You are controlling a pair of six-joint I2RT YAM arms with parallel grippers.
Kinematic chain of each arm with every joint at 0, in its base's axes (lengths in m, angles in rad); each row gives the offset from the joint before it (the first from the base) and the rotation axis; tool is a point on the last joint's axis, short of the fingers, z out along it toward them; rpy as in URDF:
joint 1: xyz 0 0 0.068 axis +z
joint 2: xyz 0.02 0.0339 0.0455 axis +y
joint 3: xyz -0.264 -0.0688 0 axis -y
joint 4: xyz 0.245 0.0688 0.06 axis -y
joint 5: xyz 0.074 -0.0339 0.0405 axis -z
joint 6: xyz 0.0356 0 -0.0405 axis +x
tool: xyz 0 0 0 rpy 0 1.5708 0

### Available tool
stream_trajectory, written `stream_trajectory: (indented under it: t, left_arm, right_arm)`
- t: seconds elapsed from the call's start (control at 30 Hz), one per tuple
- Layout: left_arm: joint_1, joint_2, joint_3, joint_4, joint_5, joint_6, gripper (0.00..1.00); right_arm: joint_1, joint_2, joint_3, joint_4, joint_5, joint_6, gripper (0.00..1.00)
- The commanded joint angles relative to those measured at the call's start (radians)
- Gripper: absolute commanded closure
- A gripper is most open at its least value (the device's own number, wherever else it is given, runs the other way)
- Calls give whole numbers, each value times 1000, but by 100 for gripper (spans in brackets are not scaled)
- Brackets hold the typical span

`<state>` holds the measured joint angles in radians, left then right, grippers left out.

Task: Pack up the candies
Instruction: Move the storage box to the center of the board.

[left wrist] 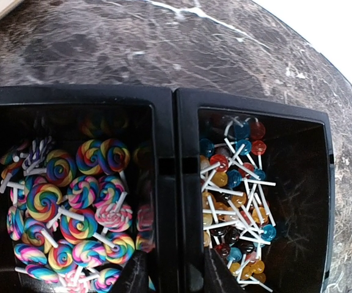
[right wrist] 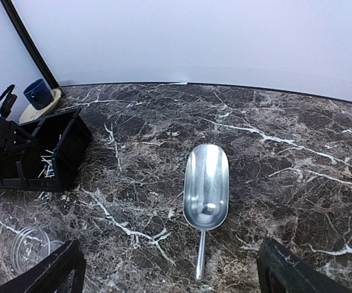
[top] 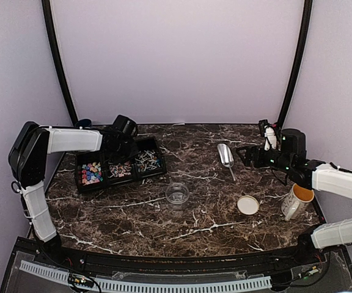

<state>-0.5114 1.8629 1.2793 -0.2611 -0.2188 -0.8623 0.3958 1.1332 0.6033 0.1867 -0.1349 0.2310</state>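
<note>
Left gripper: my left gripper (left wrist: 175, 278) sits at the bottom edge of the left wrist view. Its jaws are partly apart, one fingertip on each side of the divider (left wrist: 173, 159), and they're gripping it.
Why it sits there: I take this as gripping the divider to move the tray (top: 121, 184) across the table. While it straddles the wall it can't pinch a sweet, so I'd let go first.
Right gripper: my right gripper (right wrist: 171, 268) is spread wide and empty. Its fingers frame the lower corners of the right wrist view.
Why it sits there: the scoop (right wrist: 206, 183) lies flat on the table (right wrist: 298, 146) at frame centre, handle toward me. My guess is this arm is waiting to take the handle.
Where the candies are: all the candies (left wrist: 78, 201) I can see are in the black tray, left of centre in the top view. None that I can make out are in the clear cup (top: 177, 195) at lower centre.
How they look: the left-hand bin in the wrist view holds flat rainbow swirl lollipops on white sticks, piled loosely. The right-hand bin holds small round ones in blue, red, amber and dark brown, with their sticks crossed every way.
Handling: tangled sticks may drag neighbours along.
Nearby: the lid (top: 248, 205) and a mug (top: 296, 201) stand at lower right, well apart from the tray.
</note>
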Motion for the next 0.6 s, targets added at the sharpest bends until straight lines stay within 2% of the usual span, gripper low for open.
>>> stream_trajectory:
  t: [0.0,0.57]
  left_arm:
    - [-42,51,83,4,61,-63,70]
    - [-163,307,418,-24,69,-154,69]
  right_arm:
    - [11,-23,-10,33,4,6,2]
    - [26,26,1,15,20,-11,2]
